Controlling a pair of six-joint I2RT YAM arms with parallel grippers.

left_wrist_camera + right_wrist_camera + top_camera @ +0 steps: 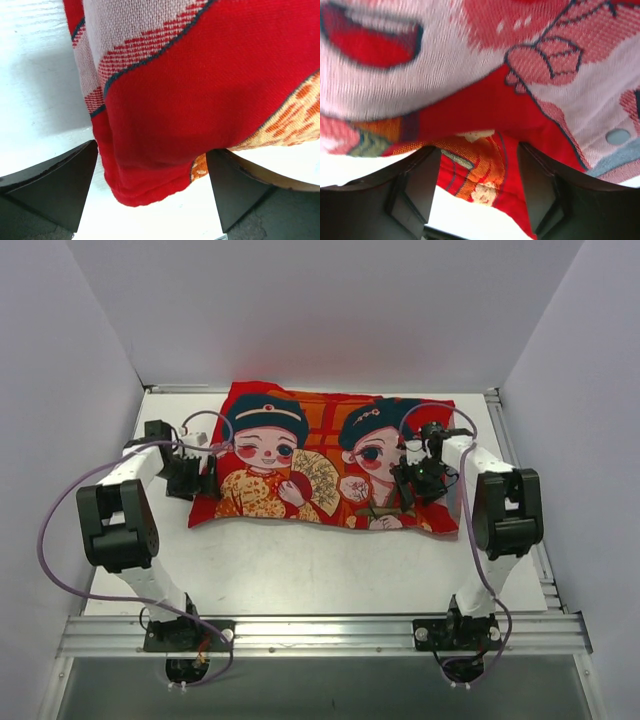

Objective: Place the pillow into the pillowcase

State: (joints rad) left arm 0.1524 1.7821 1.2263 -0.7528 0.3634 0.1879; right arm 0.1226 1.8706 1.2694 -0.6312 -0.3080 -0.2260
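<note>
Top external view: pillowcase (320, 455) spread along the bench's (330, 570) far edge, pillow unseen, possibly already inside; left fingers (55, 185) apart, right fingers (417, 185) astride cloth, grip unclear.

Left arm (118, 525) and right arm (505, 510): white links, black joint housings, black wedge-shaped fingers (50, 185), looping lilac cables (42, 540).

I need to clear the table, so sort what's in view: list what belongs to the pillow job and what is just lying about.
Job: pillowcase, left gripper, right gripper. No pillow shows on its own.
Lying about: no loose items show. Only the rig's table, cables and rail.
</note>
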